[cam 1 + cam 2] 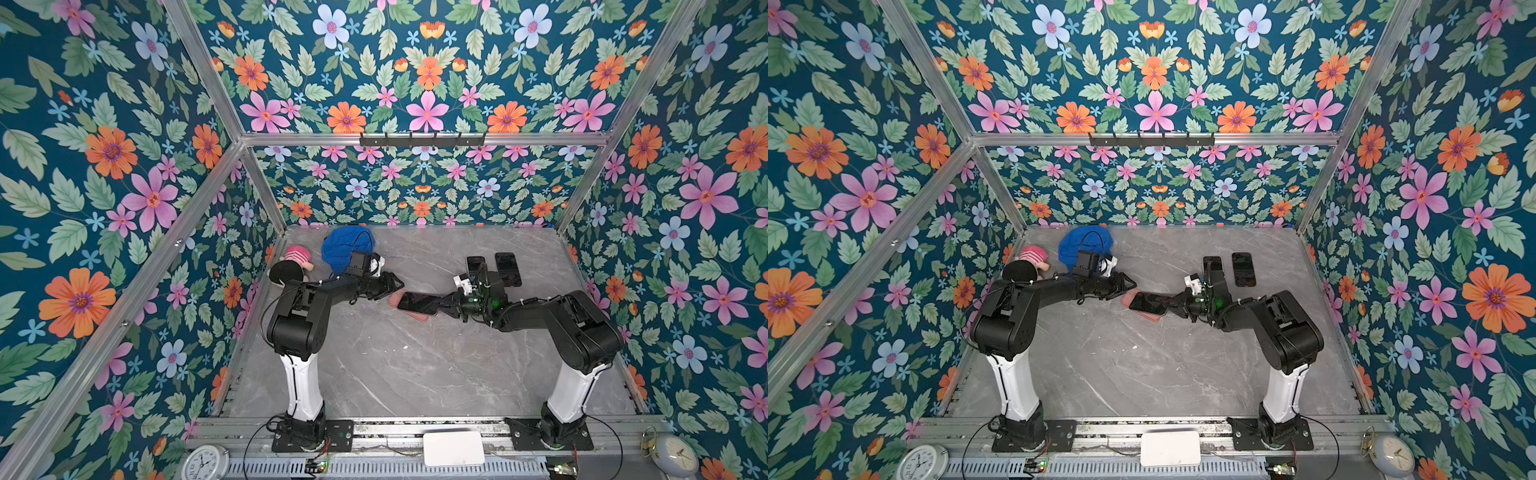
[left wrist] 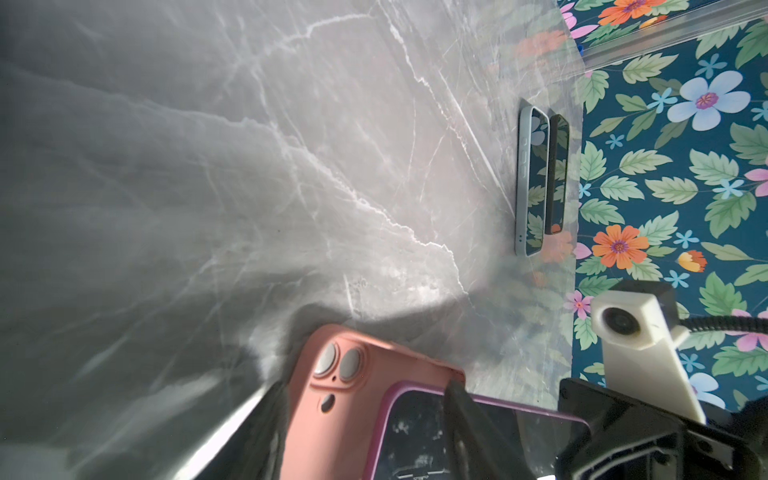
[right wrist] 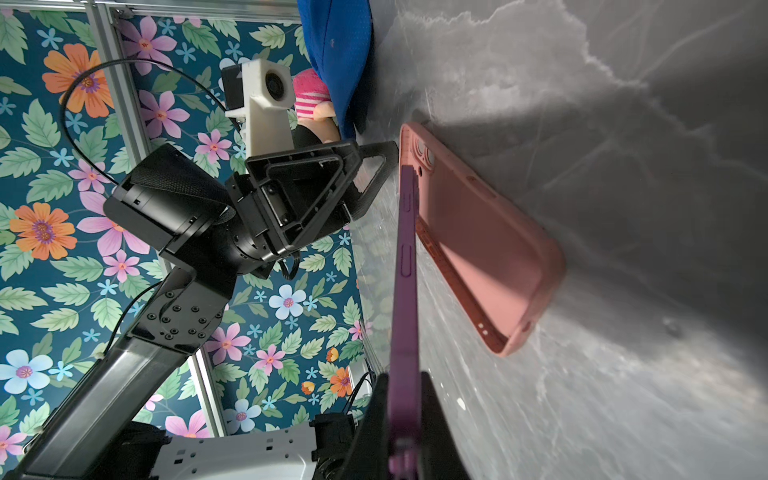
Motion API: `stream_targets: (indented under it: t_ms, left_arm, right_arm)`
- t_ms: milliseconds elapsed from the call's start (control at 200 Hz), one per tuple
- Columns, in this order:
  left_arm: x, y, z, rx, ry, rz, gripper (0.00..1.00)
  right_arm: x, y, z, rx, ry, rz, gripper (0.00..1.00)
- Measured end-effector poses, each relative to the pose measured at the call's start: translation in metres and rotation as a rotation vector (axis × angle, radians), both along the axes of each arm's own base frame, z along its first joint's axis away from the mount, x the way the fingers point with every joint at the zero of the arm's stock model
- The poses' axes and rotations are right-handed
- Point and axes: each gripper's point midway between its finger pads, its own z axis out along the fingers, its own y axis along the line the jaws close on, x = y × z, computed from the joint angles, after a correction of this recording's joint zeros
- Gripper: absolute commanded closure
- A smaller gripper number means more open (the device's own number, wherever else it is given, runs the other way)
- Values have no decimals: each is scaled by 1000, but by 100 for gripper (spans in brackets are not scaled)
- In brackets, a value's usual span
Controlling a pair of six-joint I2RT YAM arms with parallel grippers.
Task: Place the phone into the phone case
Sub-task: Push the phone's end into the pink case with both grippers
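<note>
Marble table (image 1: 395, 365): right gripper (image 1: 442, 307) clamps phone (image 1: 417, 302) over pink case (image 1: 419, 317); left gripper (image 1: 397, 286) stands apart.

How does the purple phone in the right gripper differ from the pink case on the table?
Colour: the phone has a purple frame and dark screen; the case is pink. Support: the right gripper's fingers clamp the phone at one end, slanting above the case, which lies flat on the table. Build: the phone is solid; the case is an empty shell with camera holes. Both are rounded rectangles.
</note>
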Motion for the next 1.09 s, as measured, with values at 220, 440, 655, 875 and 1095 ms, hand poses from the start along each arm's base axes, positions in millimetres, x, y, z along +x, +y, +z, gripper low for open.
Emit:
stream_targets:
  t_ms: [220,440,655,875,1095]
  left_arm:
    - [4,3,8,-10,-18,8,38]
    - [3,6,-6,-8,12,12,38]
    - [-1,3,-10,-25,17,0,38]
    - [-4,3,-10,-45,15,3,38]
    - [-6,3,-9,-49,16,6,38]
  right_arm:
    - [4,0,-6,1,14,4,100]
    - [8,2,-9,10,9,10,100]
    - [9,4,-14,22,14,13,100]
    - [10,5,-17,29,4,15,100]
    - [11,6,-22,25,3,14,100]
